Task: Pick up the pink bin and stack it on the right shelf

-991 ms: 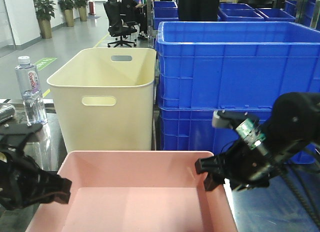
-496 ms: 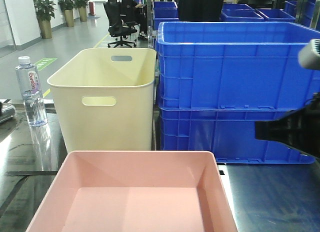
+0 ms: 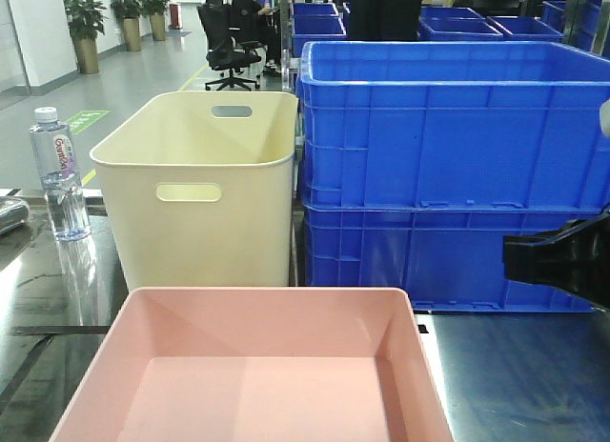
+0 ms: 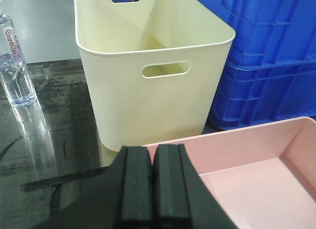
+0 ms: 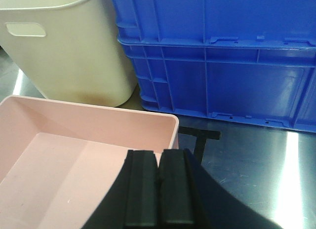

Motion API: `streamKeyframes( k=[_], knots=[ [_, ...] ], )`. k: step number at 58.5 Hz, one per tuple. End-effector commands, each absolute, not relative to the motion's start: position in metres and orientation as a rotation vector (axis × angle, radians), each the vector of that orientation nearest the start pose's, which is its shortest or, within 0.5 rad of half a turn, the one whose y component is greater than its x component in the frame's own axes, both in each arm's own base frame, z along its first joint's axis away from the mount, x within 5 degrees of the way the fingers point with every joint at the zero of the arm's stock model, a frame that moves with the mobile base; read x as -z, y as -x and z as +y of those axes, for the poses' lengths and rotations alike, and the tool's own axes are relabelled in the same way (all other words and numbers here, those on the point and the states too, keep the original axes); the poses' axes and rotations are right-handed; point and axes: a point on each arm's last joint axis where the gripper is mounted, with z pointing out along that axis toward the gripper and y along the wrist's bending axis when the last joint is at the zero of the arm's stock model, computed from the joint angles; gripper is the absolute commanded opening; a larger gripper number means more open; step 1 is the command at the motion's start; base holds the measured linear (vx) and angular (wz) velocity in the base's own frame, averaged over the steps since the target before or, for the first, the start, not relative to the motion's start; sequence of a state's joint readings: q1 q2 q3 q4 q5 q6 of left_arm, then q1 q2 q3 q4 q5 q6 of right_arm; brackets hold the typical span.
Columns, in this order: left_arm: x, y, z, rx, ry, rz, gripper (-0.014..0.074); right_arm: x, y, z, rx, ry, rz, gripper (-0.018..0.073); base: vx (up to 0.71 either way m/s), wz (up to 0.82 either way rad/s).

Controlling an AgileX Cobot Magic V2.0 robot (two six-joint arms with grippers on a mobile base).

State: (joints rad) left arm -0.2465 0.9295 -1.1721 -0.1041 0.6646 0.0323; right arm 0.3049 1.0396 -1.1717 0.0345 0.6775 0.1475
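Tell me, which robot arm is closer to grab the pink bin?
Probably neither alone. The left gripper hangs shut by the pink bin's left corner, the right gripper shut by its right wall, so both look equally placed.

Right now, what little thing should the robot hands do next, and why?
Probably open both grippers first. The left gripper and right gripper each have their fingers pressed shut, holding nothing, on either side of the pink bin, which sits empty and untouched on the shiny metal top. Shut fingers cannot fit around the bin's rim.
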Motion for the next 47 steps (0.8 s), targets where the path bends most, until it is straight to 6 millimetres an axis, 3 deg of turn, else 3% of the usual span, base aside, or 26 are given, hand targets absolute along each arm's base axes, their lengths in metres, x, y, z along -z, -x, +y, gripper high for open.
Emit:
streamKeyframes(
  k=[1,12,20,36,47],
  knots=[
    [-0.461,-0.169,-0.049,0.275,-0.219,1.794,-0.0008,-0.442,-0.198,0.063,-0.332,0.141,1.908,-0.0013,0.0,0.0],
    [-0.456,-0.167,-0.044,0.184,-0.245,1.788,-0.0008,-0.442,-0.198,0.063,-0.331,0.141,1.909,-0.0013,0.0,0.0],
    [-0.426,-0.142,-0.027,0.157,-0.136,1.716,-0.0008,-0.442,-0.198,0.063,-0.331,0.141,1.909,-0.0013,0.0,0.0],
    [-0.308,-0.075,-0.004,0.07,-0.007,1.644,-0.0008,-0.442,-0.198,0.063,-0.331,0.141,1.909,-0.0013,0.0,0.0],
    [-0.232,-0.051,-0.003,0.109,0.038,1.642,-0.0008,-0.442,-0.198,0.063,-0.332,0.141,1.908,-0.0013,0.0,0.0]
  ],
)
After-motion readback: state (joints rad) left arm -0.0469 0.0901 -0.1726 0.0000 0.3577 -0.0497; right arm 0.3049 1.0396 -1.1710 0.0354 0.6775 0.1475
